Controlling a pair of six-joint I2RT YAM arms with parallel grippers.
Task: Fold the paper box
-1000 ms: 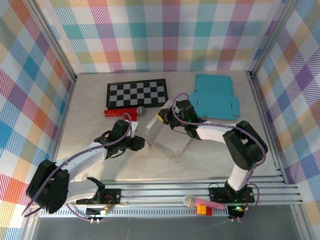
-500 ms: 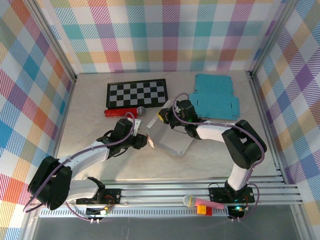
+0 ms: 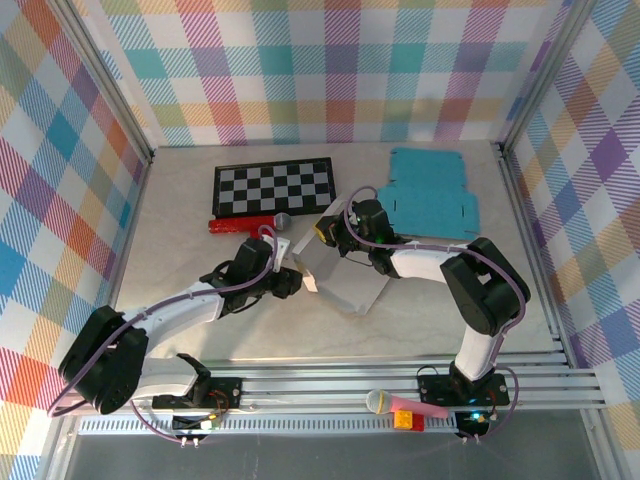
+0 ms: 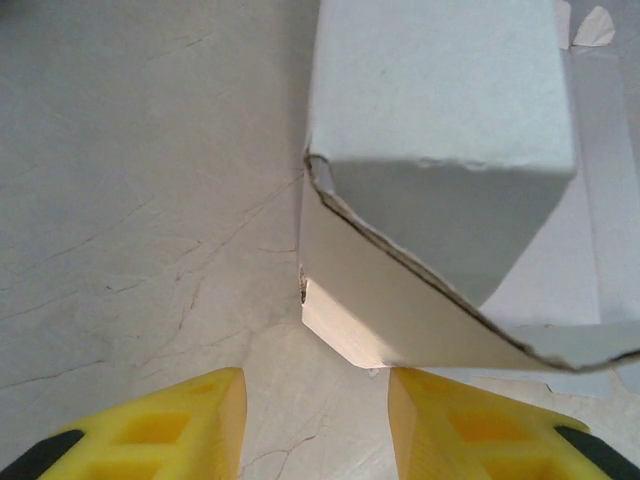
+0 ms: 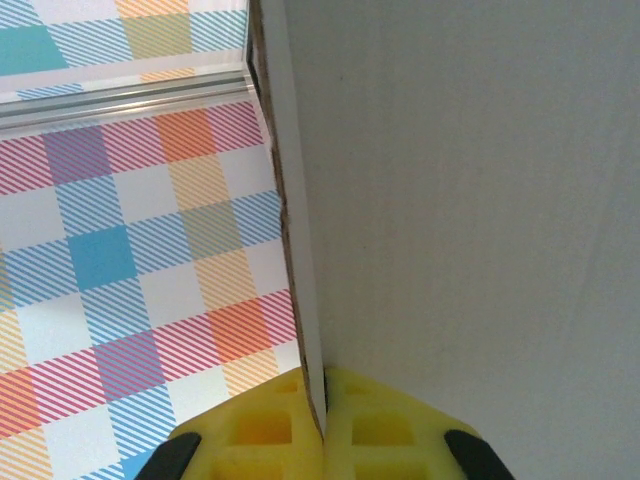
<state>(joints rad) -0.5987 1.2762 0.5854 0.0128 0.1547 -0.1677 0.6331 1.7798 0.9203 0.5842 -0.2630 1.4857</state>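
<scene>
Overhead view, wrist close-ups, shared paper box (image 3: 338, 278)

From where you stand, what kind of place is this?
Probably a robot training cell, not a home: plaid-cloth walls enclose a table, two arms are bolted to an aluminium rail, with props such as a chessboard and a white paper box.
</scene>
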